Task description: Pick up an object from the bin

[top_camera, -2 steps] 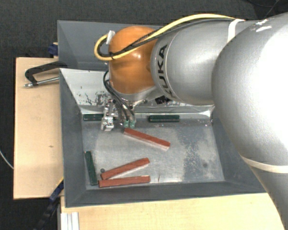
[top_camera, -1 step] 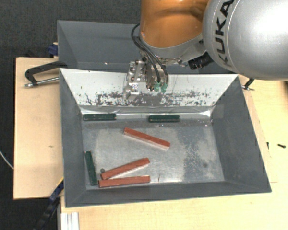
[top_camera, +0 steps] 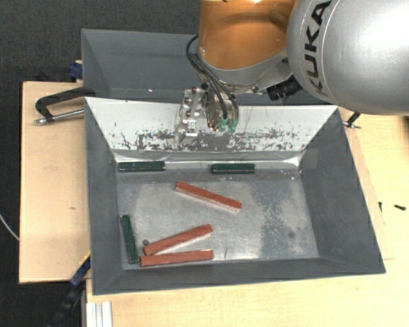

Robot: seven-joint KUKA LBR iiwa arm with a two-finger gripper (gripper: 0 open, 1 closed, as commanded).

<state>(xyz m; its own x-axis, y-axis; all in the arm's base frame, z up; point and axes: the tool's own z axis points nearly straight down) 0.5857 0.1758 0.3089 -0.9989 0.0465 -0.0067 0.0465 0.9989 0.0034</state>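
Note:
My gripper hangs high over the back of the bin, in front of the rear wall. Below it, against the foot of that wall, lie two dark green bars: one to the left and one to the right. A red-brown bar lies slanted on the bin floor, a little in front of them. Nothing is seen held by the gripper.
Near the front left of the bin lie two more red-brown bars, one slanted and one flat along the front wall. A dark green bar lies lengthwise by the left wall. The arm's orange cover looms above the back rim.

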